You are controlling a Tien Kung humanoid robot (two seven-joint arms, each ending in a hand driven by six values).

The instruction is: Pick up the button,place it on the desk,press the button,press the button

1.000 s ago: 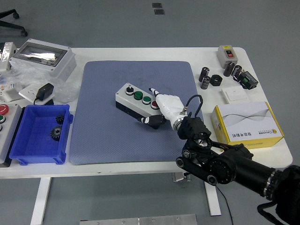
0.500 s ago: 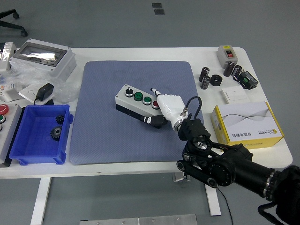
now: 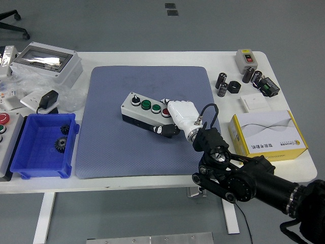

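Observation:
The button box is a grey case with a black knob, two green buttons and a red button. It is just lifting off the blue-grey mat at the middle of the table. My right hand, white, is at the box's right end. Its fingers curl over the top by the red button and its thumb presses the front face. My left arm is out of view.
A blue bin holding gears stands at the left. A grey enclosure is at the back left. A yellow and white carton is at the right, with small black parts and switches behind it.
My right hand has gripped the button box and is lifting it, moving it a little to the left. The index finger, stretched out before, is now curled down by the red button.

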